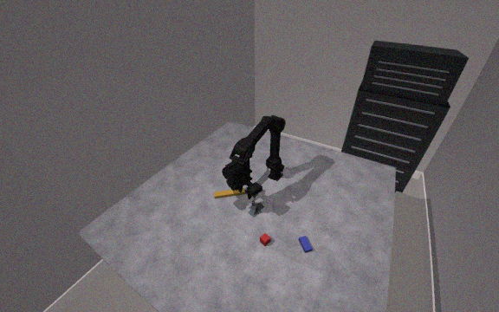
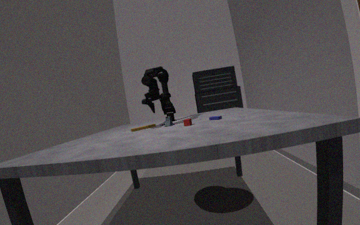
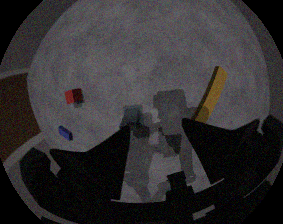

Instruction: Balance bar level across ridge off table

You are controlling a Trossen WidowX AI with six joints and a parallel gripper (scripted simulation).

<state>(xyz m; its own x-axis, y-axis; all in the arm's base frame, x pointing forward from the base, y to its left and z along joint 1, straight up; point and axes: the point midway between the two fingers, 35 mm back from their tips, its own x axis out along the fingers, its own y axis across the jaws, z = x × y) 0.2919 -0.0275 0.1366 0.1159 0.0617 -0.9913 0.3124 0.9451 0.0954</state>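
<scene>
The yellow bar (image 1: pixel 223 194) (image 2: pixel 143 127) (image 3: pixel 217 90) lies flat on the table (image 1: pixel 180 243) (image 2: pixel 105 144); the arm hides one end of it in the top view. The small grey-blue ridge (image 1: pixel 255 209) (image 2: pixel 168 121) (image 3: pixel 132 114) stands on the table a short way from the bar, with nothing on it. My gripper (image 2: pixel 152 110) (image 3: pixel 156 125) is open and empty, pointing down above the table. In the wrist view the bar's near end lies just beyond the right finger, and the ridge shows beyond the left fingertip.
A red cube (image 1: pixel 265 239) (image 2: pixel 187 122) (image 3: pixel 73 96) and a flat blue block (image 1: pixel 305 243) (image 2: pixel 215 118) (image 3: pixel 65 133) lie on the table, on the ridge's side away from the bar. A dark slatted cabinet (image 1: pixel 398 106) (image 2: pixel 217 91) stands behind the table.
</scene>
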